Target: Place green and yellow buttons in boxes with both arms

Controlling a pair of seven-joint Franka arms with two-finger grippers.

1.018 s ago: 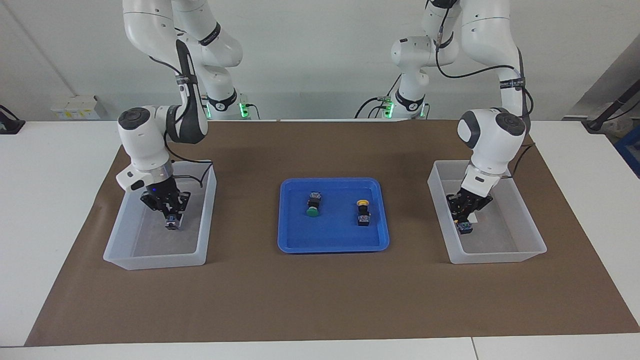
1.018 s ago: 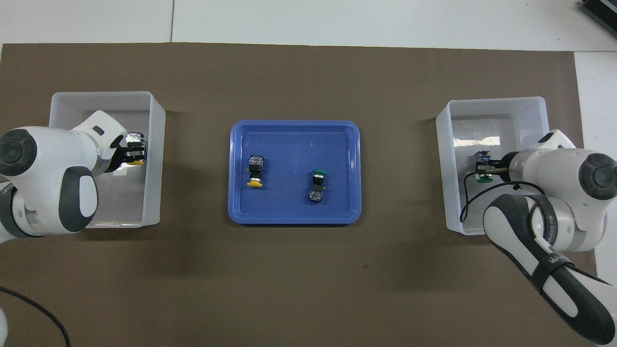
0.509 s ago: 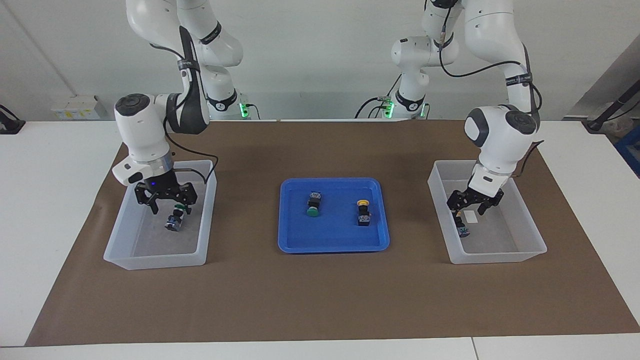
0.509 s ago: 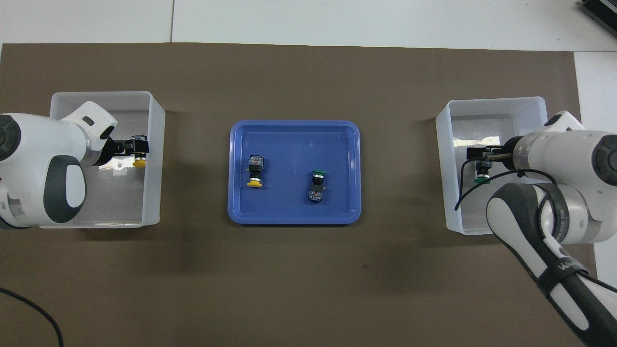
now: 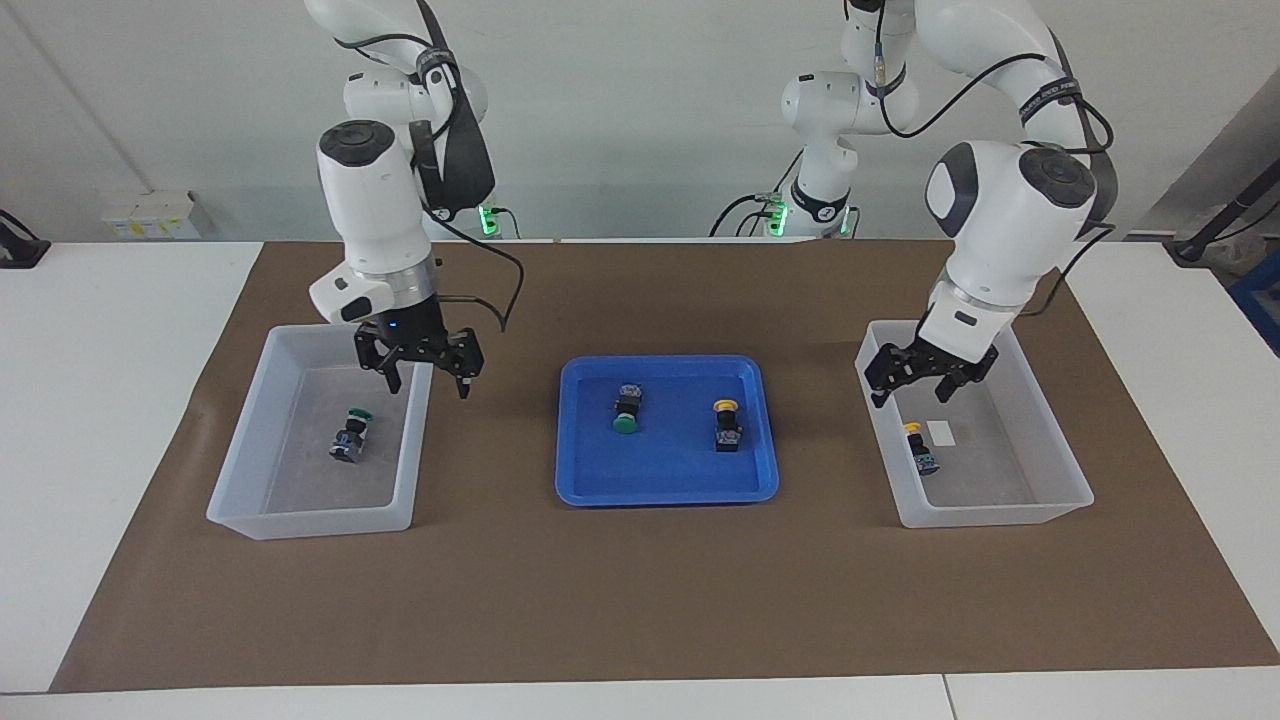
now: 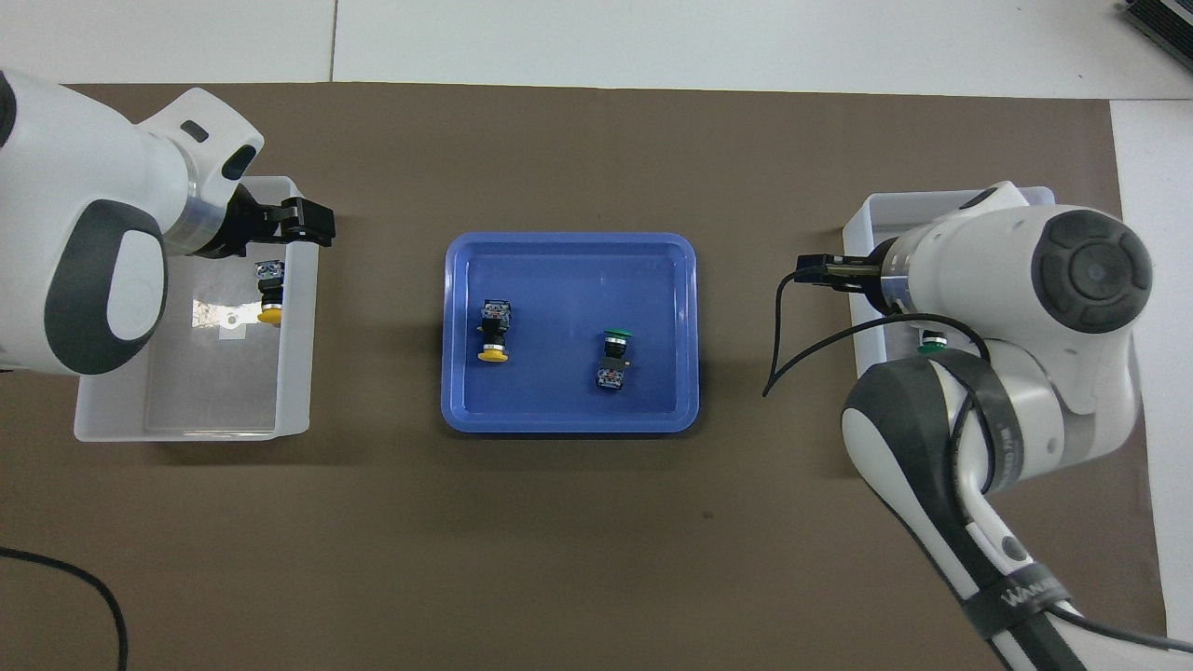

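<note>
a blue tray (image 6: 569,252) held a yellow button (image 6: 491,331) and a green button (image 6: 613,352). another yellow button (image 6: 269,294) lay in a white box (image 6: 296,373).

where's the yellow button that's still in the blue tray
The yellow button lies in the blue tray, beside the green button, toward the left arm's end.

- A robotics lab: two white arms (image 5: 380,200) on a white table (image 5: 100,400).
- Brown mat (image 5: 650,580), bare grey wall (image 5: 640,100) at the frame's top.
</note>
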